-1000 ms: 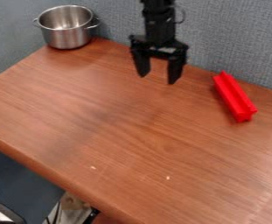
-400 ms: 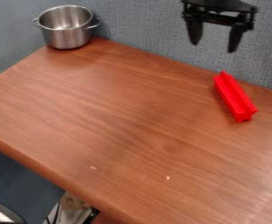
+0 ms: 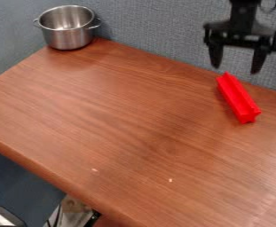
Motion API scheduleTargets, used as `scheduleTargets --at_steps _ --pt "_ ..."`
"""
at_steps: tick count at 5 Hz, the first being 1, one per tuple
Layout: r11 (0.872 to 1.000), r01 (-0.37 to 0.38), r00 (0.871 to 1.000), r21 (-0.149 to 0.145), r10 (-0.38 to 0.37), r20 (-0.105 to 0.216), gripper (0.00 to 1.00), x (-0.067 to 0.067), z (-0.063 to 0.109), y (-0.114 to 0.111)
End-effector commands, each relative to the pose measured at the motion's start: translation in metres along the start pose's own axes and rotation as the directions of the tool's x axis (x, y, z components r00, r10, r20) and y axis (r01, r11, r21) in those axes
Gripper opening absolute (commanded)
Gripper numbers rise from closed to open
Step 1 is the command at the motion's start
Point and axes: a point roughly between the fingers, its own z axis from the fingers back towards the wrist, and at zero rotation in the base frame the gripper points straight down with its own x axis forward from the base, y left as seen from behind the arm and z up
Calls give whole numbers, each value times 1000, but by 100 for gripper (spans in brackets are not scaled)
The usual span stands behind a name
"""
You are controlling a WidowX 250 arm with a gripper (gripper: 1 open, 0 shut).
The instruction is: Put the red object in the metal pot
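The red object (image 3: 237, 97), a bright red bar, lies flat near the table's right edge, angled from upper left to lower right. My gripper (image 3: 240, 62) hangs just above its far end with both black fingers spread and pointing down, open, nothing between them. The metal pot (image 3: 67, 27), shiny and round, stands at the table's far left corner, well away from the gripper.
The brown wooden table (image 3: 116, 124) stands against a grey-blue wall. Its front left edge drops off to the floor below, where some clutter (image 3: 71, 213) shows.
The gripper has travelled right from the table's middle back area, first rising, then coming down over the red object's far end. It stayed open throughout. Red object and pot did not move.
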Motion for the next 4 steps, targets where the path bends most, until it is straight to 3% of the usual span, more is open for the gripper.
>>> scheduleTargets --at_steps 1,3,4 --pt "1000 14 1000 25 -14 6 100 2 -9 -26" --pt "994 44 998 104 -39 -50 100 6 -50 -59" --pt "982 95 994 163 -84 -75 0 10 -47 -67"
